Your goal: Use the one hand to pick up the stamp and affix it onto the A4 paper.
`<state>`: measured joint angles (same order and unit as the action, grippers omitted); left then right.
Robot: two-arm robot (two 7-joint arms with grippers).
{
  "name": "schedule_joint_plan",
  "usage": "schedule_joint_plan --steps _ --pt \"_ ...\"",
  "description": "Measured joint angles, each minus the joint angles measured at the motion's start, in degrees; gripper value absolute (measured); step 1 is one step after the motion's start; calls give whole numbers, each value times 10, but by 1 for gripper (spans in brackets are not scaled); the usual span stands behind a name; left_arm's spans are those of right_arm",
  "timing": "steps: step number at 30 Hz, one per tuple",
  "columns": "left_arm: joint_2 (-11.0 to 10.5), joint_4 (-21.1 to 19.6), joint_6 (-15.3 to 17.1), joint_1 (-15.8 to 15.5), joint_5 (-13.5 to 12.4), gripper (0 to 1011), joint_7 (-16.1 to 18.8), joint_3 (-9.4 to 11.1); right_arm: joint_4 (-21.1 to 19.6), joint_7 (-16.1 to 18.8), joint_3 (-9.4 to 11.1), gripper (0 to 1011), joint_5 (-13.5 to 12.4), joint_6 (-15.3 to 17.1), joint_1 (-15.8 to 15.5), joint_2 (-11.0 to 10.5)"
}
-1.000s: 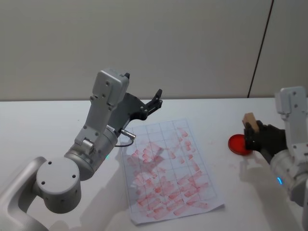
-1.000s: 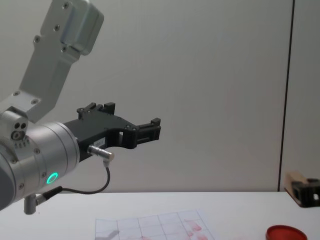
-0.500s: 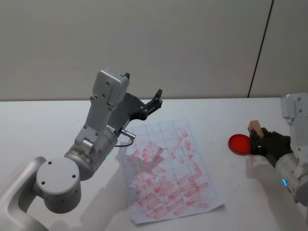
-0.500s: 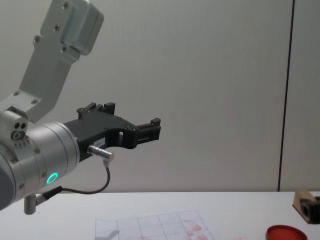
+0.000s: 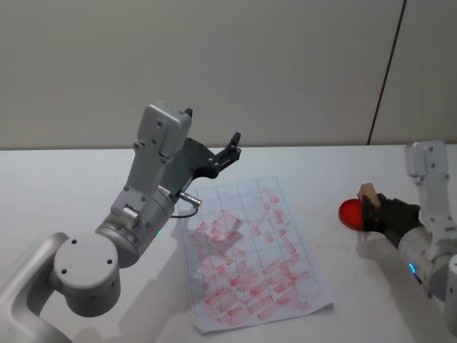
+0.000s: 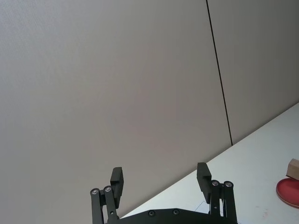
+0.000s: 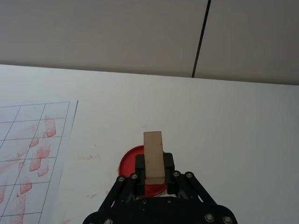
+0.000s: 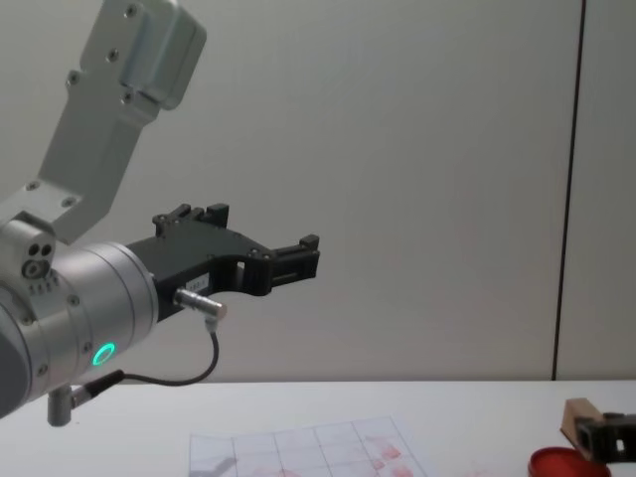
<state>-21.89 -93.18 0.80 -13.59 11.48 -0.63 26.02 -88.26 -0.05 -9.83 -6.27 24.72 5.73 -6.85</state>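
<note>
Presently, right gripper [image 7: 153,173]: clamped on small tan wooden stamp block [image 7: 153,156], apparently over the flat red round ink pad [image 5: 350,213].
Gridded white A4 paper [image 5: 250,250]: flat on white table [image 5: 71,186], well apart.
Left gripper [image 6: 161,179]: raised, fingers spread, idle.

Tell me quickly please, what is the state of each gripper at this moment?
Left gripper: open, holding nothing, raised above the table.
Right gripper: closed on the stamp, over the red ink pad.

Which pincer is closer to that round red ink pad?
Right. The right pincer, gripping the stamp, is right at the ink pad; the left pincer hangs raised beyond the paper.
</note>
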Motion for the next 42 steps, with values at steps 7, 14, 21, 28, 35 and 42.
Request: schedule_joint_plan --steps 7,14,21,28,35,42 --pt "0 0 0 0 0 1001 0 0 19 5 0 411 -2 3 10 4" --pt "0 0 0 0 0 1001 0 0 26 8 2 651 -2 -8 13 6" --pt "0 0 0 0 0 1001 0 0 13 9 4 864 1 -33 6 2" --pt "0 0 0 0 0 1001 0 0 -15 10 8 1001 6 -67 -9 -6" --pt "0 0 0 0 0 1001 0 0 -50 11 14 1001 11 -106 -29 -18" --pt "0 0 0 0 0 1001 0 0 -88 12 23 1001 13 -144 -50 -32"
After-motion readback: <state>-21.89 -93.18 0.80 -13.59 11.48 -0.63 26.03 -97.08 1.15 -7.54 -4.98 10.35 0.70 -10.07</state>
